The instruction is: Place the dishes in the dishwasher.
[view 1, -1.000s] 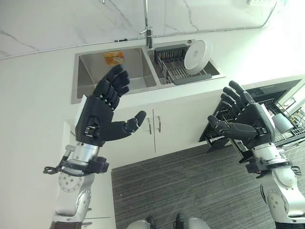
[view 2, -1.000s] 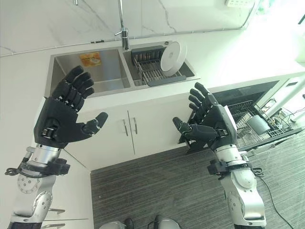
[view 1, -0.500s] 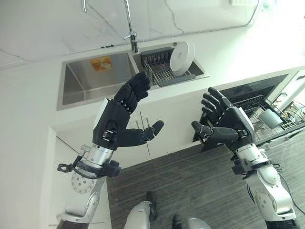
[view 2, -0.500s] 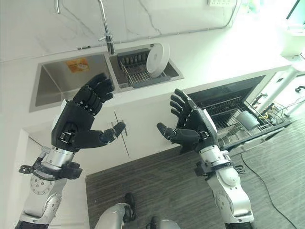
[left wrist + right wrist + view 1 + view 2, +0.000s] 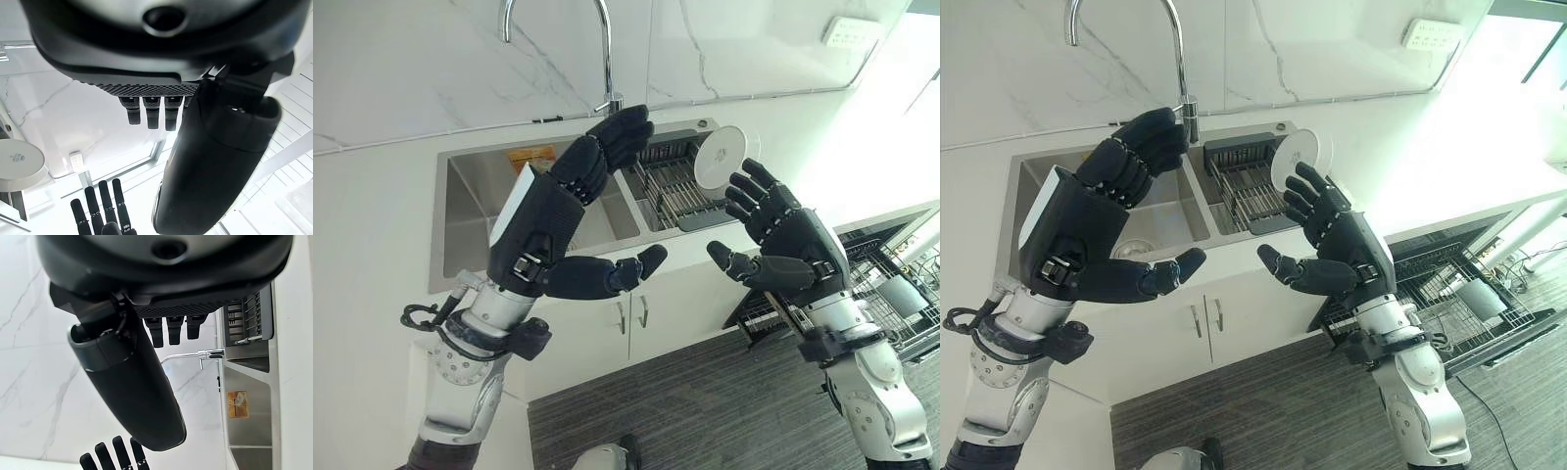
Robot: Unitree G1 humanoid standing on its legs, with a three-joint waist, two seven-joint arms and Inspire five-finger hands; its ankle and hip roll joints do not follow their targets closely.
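Hands are hovering empty in front of me: my left hand [image 5: 543, 230] and right hand [image 5: 793, 245] are holding their fingers spread, palms facing each other. I'm seeing the plate [image 5: 718, 157] standing on edge in the rack [image 5: 671, 186] in the sink [image 5: 470, 211], beyond the fingertips.

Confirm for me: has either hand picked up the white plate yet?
No. The white plate stands in the sink rack, while left hand and right hand hover open, holding nothing.
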